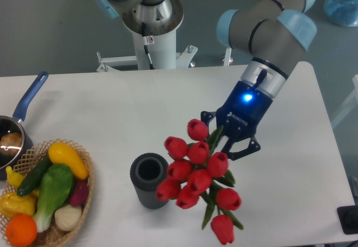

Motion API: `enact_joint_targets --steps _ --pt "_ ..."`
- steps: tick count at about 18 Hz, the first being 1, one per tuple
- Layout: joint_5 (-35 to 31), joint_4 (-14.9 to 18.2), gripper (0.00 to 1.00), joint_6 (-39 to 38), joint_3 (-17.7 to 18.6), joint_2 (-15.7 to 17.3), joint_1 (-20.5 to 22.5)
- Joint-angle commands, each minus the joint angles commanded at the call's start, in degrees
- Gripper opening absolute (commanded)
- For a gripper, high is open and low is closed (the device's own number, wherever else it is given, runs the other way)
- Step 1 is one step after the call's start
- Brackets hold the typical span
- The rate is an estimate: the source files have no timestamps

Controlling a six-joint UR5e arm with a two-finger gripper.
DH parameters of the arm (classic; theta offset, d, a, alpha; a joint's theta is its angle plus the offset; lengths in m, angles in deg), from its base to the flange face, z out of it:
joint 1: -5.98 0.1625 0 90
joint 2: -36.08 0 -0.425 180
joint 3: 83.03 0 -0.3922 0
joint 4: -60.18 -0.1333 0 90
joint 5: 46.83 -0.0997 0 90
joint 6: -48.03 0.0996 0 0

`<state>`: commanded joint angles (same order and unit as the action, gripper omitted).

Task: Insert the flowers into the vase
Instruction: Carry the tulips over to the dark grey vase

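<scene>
My gripper (222, 141) is clamped on the green stems of the flowers (197, 174), and I hold the bunch in the air above the white table (112, 113). The red buds hang just to the right of the vase (150, 180), the nearest ones overlapping its right edge in this view. The vase stands upright on the table, mouth empty, with a basket of vegetables (47, 194) to its left and a blue-handled pot (17, 129) beyond that.

open vase (150, 180) mouth, flowers (193, 171) crowding its right, basket (84, 194) left
</scene>
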<state>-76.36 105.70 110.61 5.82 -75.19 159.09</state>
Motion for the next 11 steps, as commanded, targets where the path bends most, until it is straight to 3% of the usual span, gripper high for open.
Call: enact_joint_targets --steps 8,11 --pt "10.5 -0.3 0.17 0.1 2.3 0.4 -0.3" --pt "11.8 -0.9 0.17 0.1 2.4 0.4 -1.2"
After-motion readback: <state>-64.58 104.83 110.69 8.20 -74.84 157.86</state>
